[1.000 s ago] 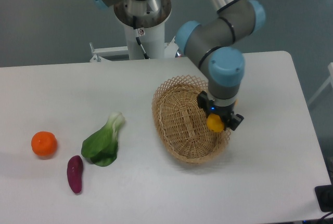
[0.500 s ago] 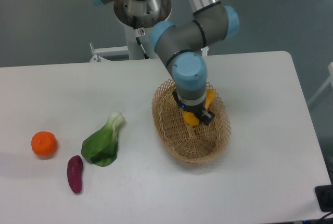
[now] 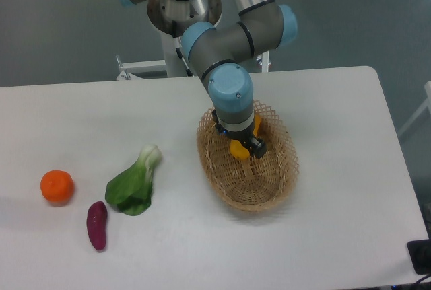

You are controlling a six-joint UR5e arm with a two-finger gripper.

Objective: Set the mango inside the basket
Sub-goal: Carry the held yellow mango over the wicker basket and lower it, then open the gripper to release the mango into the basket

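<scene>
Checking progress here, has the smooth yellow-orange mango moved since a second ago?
Yes. The smooth yellow-orange mango, between the opening fingers of the two-finger gripper, moved left from the right rim of the oval woven wicker basket to over its middle.

Grey jointed arm point(image 3: 232, 34), pale blue caps (black cable).

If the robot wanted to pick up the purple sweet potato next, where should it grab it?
Probably around the middle of the sweet potato, coming straight down from above. It lies flat on the table, long and thin, pointing roughly toward and away from the camera, so the gripper fingers should close across its narrow width, left and right. There is open space on both sides; the bok choy sits a little apart.
</scene>
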